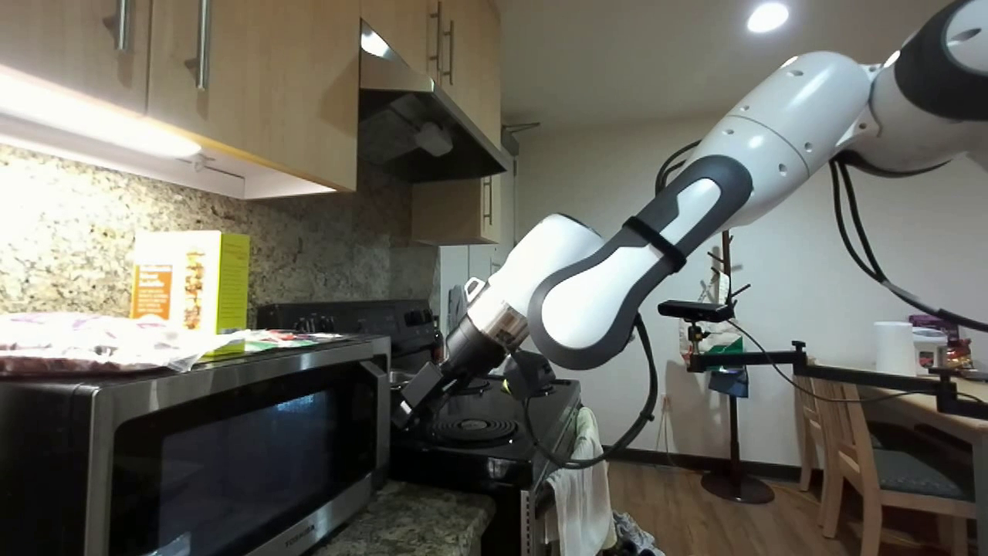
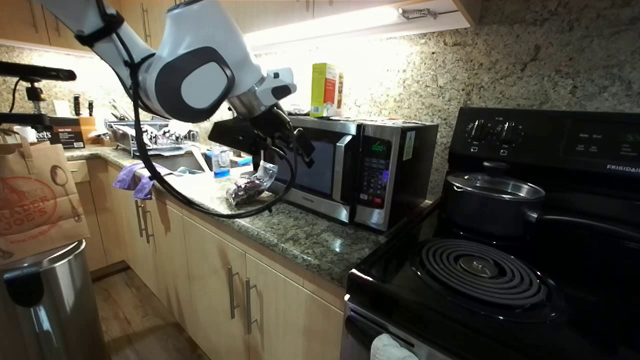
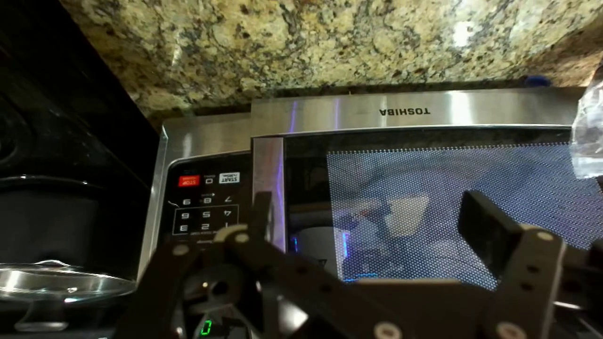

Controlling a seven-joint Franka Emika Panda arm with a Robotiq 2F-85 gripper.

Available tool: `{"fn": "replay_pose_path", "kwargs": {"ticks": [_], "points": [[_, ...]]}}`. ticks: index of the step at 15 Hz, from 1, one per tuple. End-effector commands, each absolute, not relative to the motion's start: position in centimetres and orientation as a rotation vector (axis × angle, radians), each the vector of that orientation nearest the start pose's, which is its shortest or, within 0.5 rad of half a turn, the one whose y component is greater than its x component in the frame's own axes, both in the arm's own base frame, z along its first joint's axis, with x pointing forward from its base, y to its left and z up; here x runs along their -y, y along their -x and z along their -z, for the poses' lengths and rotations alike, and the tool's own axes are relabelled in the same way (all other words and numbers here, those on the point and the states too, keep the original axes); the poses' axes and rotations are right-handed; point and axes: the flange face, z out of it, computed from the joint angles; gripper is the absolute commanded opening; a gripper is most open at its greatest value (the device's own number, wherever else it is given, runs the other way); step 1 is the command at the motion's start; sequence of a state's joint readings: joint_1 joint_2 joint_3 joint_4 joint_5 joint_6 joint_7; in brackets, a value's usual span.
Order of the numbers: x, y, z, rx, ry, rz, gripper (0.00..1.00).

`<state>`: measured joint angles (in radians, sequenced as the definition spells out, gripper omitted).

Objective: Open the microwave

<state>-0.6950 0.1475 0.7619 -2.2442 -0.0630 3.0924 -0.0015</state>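
The microwave is a boxy stainless-steel appliance on the counter, with its door shut in all views. It also shows in an exterior view and, upside down, in the wrist view. Its upright silver door handle stands beside the keypad and also shows in the wrist view. My gripper is open and empty in front of the door. In the wrist view one finger overlaps the handle and the other lies over the window. I cannot tell whether the finger touches the handle. The gripper also shows in an exterior view.
A yellow-green box and a plastic-wrapped package lie on top of the microwave. A clear plastic bag sits on the granite counter before the door. The black stove with a lidded pot stands beside the keypad end.
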Motion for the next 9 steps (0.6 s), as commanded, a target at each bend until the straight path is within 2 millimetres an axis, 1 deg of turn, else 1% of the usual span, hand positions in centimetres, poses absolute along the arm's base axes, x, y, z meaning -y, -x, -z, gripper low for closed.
{"fn": "replay_pose_path", "kwargs": {"ticks": [1, 2, 3, 6, 7, 8, 9], "points": [[-1.3, -54.6, -42.1, 0.045, 3.004, 1.012, 1.00], [-1.0, -53.5, -42.2, 0.009, 3.047, 0.944, 1.00], [0.0, -52.5, -42.6, -0.043, 3.088, 0.916, 1.00], [-0.2, -49.3, -43.8, -0.052, 3.161, 0.684, 1.00], [-0.1, -48.1, -44.7, -0.066, 3.183, 0.630, 1.00], [-0.4, -47.4, -44.7, -0.022, 3.173, 0.568, 1.00], [-0.6, -46.6, -44.9, 0.015, 3.154, 0.553, 1.00]]}}
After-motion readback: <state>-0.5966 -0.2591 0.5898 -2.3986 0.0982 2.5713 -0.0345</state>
